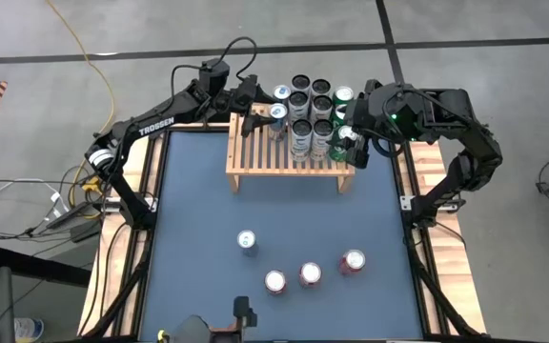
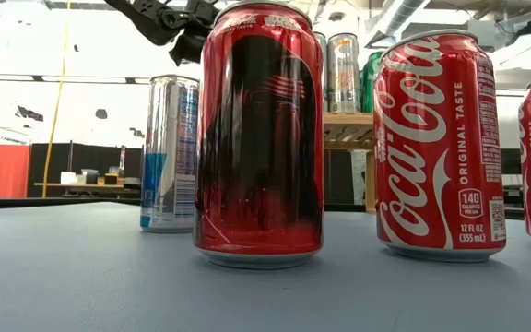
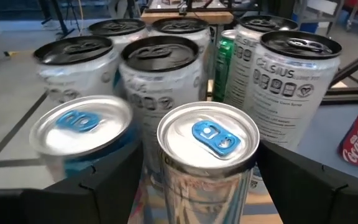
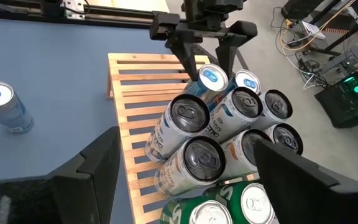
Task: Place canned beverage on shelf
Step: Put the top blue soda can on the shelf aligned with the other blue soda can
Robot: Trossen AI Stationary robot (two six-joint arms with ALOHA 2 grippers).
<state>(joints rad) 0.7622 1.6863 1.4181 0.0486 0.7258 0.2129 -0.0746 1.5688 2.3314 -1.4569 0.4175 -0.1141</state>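
At the far end of the surface [image 1: 198, 210], the shelf [image 1: 255, 157] carries a tight cluster of upright cans on its right portion. The left gripper [image 1: 267, 118] hangs over the cluster's near-left corner, its fingers spread to either side of a silver can with a blue tab [image 3: 208, 138]; dark gaps show between the fingers and the can wall, so I judge the can released, standing on the slats just beside its neighbours. The right gripper [image 1: 349, 141] waits at the shelf's right edge, fingers wide apart and holding nothing.

Four more cans stand well apart from the shelf on the near half of the surface: a slim blue-and-silver can [image 1: 247, 241] and three red cola cans [image 1: 311, 274]. Each looks stiff but thin-walled, likely full and fairly heavy, with a smooth painted side that could slip; I would take hold around the middle of the body, fingers on opposite sides, and squeeze only moderately.
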